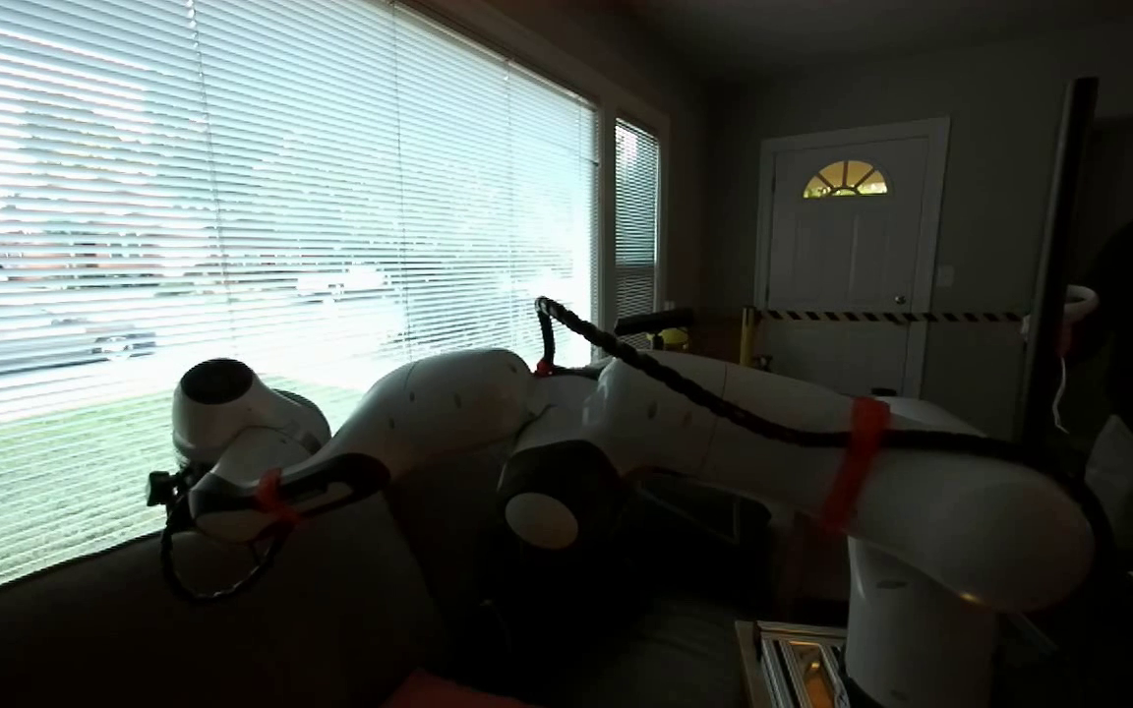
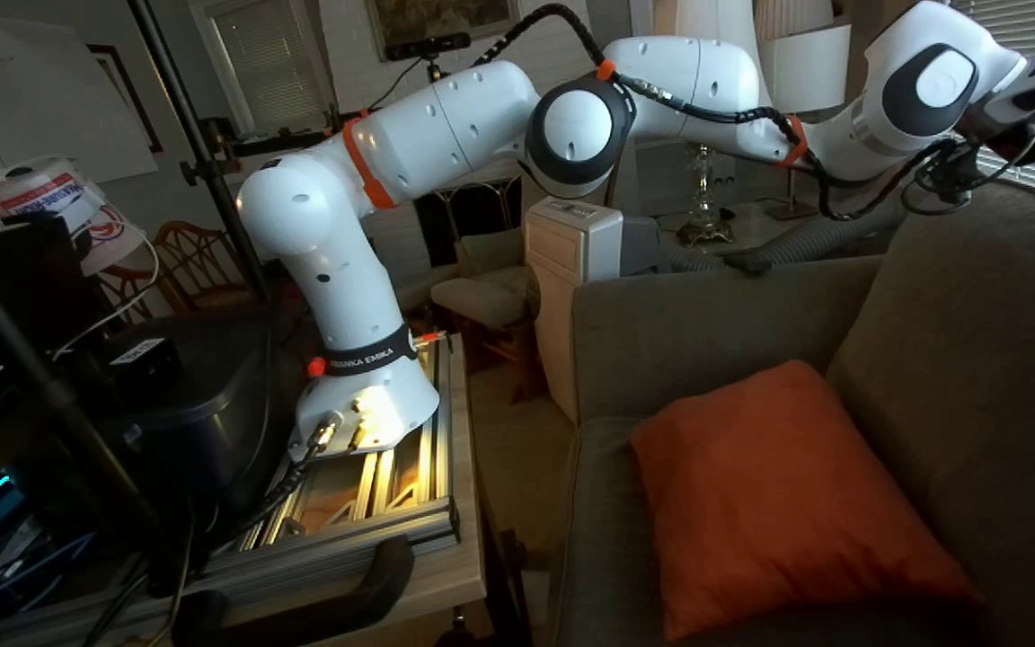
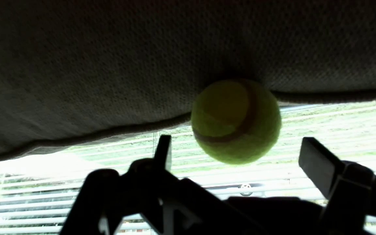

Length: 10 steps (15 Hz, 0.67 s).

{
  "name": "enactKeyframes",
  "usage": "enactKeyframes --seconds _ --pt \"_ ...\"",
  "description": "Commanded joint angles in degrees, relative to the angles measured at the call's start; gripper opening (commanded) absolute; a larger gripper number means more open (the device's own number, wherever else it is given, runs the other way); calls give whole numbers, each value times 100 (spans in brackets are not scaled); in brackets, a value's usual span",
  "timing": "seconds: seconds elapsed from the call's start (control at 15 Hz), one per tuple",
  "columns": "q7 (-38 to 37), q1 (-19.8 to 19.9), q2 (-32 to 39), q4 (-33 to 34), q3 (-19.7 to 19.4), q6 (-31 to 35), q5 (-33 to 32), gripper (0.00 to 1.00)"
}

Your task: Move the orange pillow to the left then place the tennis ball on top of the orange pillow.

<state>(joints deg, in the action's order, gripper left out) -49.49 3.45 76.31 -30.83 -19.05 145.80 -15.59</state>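
The ball (image 3: 236, 120) is at the edge of the sofa (image 3: 77, 81); the gripper (image 3: 236, 150) is released, its fingers (image 3: 318, 164) parted at the ball's eight and four o'clock in the wrist view. The pillow (image 2: 778, 512) lies on the sofa, at four o'clock in an exterior view.

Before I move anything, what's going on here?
The robot arm has its open hand lined up with the tennis ball; the wrist view shows gaps on both sides, so it isn't gripped yet. The ball seems to rest at the edge of the couch back. The orange pillow lies on the couch seat, with no ball on top.
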Motion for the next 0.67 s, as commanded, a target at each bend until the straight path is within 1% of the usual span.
enactKeyframes --seconds 0.0,0.33,0.6 --pt "4 95 325 350 47 270 71 100" --pt "-78 95 445 383 -65 514 13 100" --pt "-141 90 487 398 -171 567 -20 100"
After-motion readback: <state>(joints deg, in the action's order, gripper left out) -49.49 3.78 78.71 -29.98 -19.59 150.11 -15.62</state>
